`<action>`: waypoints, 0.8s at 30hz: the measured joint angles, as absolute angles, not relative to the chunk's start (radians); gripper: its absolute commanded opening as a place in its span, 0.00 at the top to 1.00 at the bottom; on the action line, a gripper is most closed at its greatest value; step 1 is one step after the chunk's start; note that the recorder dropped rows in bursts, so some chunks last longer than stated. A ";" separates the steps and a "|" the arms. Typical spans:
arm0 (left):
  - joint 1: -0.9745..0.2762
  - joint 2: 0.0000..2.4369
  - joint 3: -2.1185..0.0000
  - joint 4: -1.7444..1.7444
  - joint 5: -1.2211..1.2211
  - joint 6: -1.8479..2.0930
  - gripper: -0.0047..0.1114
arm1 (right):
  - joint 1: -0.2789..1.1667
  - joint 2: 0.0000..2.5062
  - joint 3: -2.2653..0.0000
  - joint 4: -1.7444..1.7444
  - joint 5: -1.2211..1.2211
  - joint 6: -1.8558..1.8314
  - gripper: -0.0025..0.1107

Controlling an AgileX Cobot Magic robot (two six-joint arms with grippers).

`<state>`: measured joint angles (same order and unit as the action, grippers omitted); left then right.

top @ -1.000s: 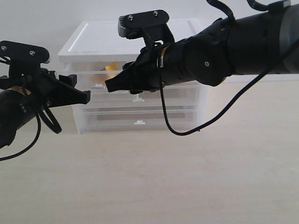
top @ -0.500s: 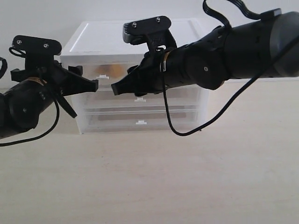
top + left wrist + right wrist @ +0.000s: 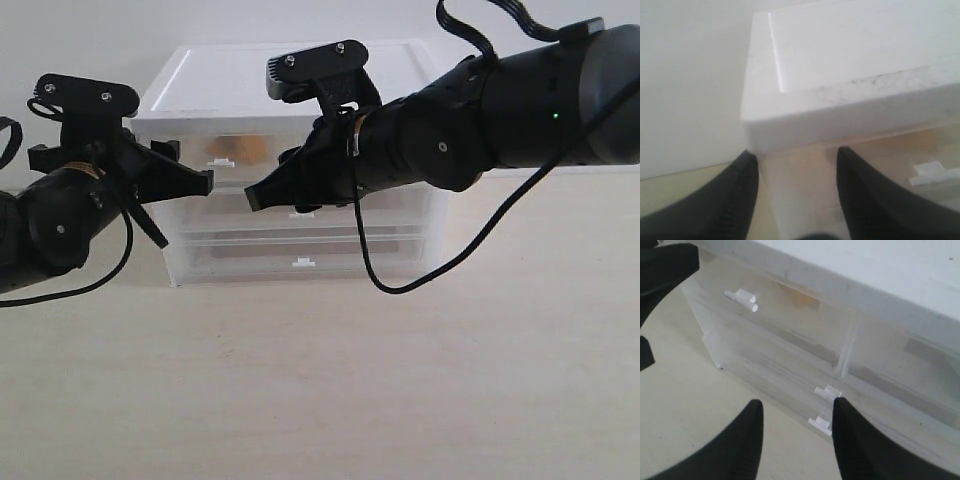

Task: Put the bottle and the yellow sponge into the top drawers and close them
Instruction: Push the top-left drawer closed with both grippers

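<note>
The white-topped chest (image 3: 290,85) stands at the back of the table. The yellow sponge (image 3: 235,150) shows as an orange patch (image 3: 799,297) through the front of the left top drawer (image 3: 220,163), which sits flush in the chest. The right top drawer (image 3: 900,357) also looks pushed in. The bottle is hidden. My left gripper (image 3: 197,182) is open at the chest's left front corner (image 3: 790,165), which lies between its fingers (image 3: 735,200). My right gripper (image 3: 255,198) hovers open before the lower drawers, empty.
Two full-width drawers with small white handles (image 3: 829,391) (image 3: 820,425) lie under the top pair. The pale wooden table (image 3: 330,380) stretches bare before the chest. A white wall (image 3: 90,40) stands behind. A black cable (image 3: 400,285) loops down from the right arm.
The left gripper moved right to the chest's corner. The left top drawer, ajar with the sponge showing a second ago, now sits flush. The right gripper dipped slightly.
</note>
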<state>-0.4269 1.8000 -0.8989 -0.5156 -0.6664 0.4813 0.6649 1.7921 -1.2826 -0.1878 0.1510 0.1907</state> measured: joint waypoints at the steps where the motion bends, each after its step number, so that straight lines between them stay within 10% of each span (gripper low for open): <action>1: -0.427 1.798 -0.901 -0.516 -0.659 0.481 0.57 | 0.665 1.792 -1.283 -0.188 0.156 0.191 0.64; 24: -0.437 1.537 -0.798 -0.382 -0.510 0.483 0.57 | 0.665 1.792 -1.283 -0.192 0.181 0.191 0.64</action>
